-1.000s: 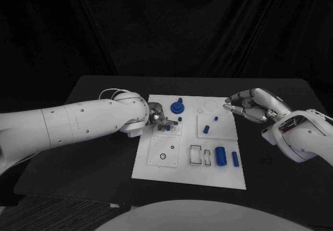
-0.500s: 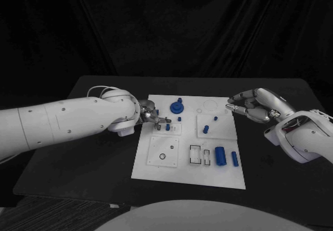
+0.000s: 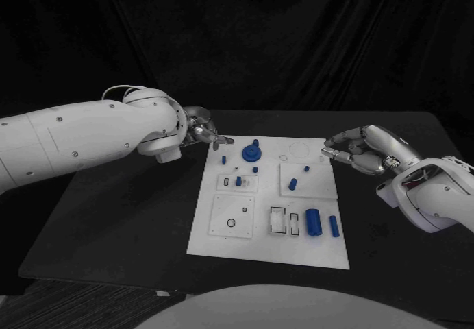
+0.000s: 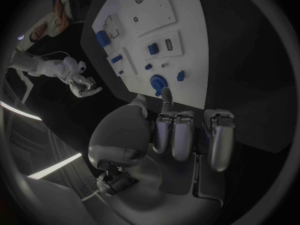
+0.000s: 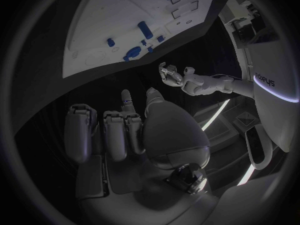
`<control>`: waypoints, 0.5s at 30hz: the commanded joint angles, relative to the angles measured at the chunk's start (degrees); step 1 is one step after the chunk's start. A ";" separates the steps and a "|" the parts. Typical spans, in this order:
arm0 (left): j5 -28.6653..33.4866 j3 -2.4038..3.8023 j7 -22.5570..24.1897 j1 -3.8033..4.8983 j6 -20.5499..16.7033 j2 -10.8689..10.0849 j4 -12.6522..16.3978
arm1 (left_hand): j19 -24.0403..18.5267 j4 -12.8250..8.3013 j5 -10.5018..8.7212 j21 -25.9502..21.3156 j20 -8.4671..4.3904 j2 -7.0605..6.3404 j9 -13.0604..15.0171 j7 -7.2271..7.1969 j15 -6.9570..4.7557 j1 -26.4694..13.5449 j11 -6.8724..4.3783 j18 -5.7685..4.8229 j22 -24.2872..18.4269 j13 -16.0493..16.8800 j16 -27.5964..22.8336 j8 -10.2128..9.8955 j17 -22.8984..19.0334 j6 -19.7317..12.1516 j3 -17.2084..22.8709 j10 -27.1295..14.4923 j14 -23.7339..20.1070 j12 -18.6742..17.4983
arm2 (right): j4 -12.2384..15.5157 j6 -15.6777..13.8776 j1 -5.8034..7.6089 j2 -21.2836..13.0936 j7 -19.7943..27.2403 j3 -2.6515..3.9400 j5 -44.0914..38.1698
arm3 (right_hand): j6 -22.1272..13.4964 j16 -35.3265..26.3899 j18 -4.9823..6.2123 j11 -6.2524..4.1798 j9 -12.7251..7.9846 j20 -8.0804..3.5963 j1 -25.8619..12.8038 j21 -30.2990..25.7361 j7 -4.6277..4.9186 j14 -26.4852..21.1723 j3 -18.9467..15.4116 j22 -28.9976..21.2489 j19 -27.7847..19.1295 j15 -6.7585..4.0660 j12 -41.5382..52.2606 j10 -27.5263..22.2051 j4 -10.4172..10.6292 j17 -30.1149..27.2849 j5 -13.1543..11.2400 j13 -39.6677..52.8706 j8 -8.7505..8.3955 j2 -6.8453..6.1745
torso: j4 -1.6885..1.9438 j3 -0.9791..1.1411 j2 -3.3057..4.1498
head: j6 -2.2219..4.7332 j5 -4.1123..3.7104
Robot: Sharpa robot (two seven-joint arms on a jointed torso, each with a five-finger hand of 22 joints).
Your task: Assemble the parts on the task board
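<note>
While the left hand (image 3: 203,130) hangs above the black tabletop (image 3: 129,219) just off the far left corner of the task board (image 3: 237,243), its fingers are curled in toward the palm; the left wrist view shows them folded with nothing between them. The white board lies flat in the middle of the tabletop. Near its far left corner stands a blue round part with a peg on top (image 3: 253,151), with small blue pegs (image 3: 255,169) close by it. A small blue piece (image 3: 238,181) sits in a recessed white block toward the board's left side. Further right, a blue peg (image 3: 293,184) lies on a square plate, and a large blue cylinder (image 3: 314,222) and a slimmer blue one (image 3: 335,226) lie side by side near the right edge. The right hand (image 3: 357,151) hovers over the board's far right corner, fingers curled loosely, holding nothing and touching nothing.
</note>
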 commanded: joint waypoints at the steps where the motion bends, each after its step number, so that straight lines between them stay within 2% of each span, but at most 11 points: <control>1: 3.03 0.01 3.52 -0.11 3.96 1.09 -2.08 | 5.92 -0.52 0.41 0.25 0.49 -0.04 -0.94 0.27 0.49 1.25 0.45 -0.36 15.10 15.09 0.38 -0.76 15.09 -0.05 0.03 6.03 5.94 0.20 | 0.30 -0.13 -0.13 -0.07 -0.64 0.03 -0.09 | 0.37 -0.57 -0.35 0.22 -0.06 0.41 -0.30 0.60 -0.08 5.52 -0.32 12.61 2.71 0.43 0.14 5.99 0.01 13.03 0.09 15.09 0.32 0.05 | 0.02 -0.08 0.19 | -0.01 0.05; 4: 2.36 0.00 3.70 -0.63 5.15 2.28 -4.32 | 5.92 -0.55 0.14 0.25 0.57 -0.03 -1.32 0.32 0.55 1.53 0.50 -0.36 15.10 15.09 0.38 -0.99 15.09 0.15 -0.03 6.03 5.94 0.20 | 0.28 0.06 -0.13 -0.02 -0.68 0.03 -0.09 | 0.37 -0.67 -0.41 0.20 -0.07 0.40 -0.38 0.84 -0.09 5.49 -0.39 12.69 2.83 0.42 0.14 5.99 -0.01 12.87 0.14 15.09 0.31 0.07 | 0.02 -0.15 0.29 | -0.01 0.28; 15: -1.74 -0.01 3.69 -2.33 6.09 6.24 -10.74 | 5.92 -0.13 -0.65 0.25 0.69 0.14 -1.89 0.15 0.60 1.46 0.46 -0.36 15.10 15.09 0.38 -0.86 15.09 1.68 -0.42 6.03 5.94 0.20 | 0.08 0.46 -0.14 0.68 -0.62 0.03 -0.09 | 0.44 -0.72 -0.45 0.20 -0.08 0.39 -0.49 1.00 -0.10 5.47 -0.46 12.74 2.91 0.40 0.14 5.99 -0.02 12.78 0.23 15.09 0.33 0.16 | 0.02 -0.09 0.20 | -0.01 0.61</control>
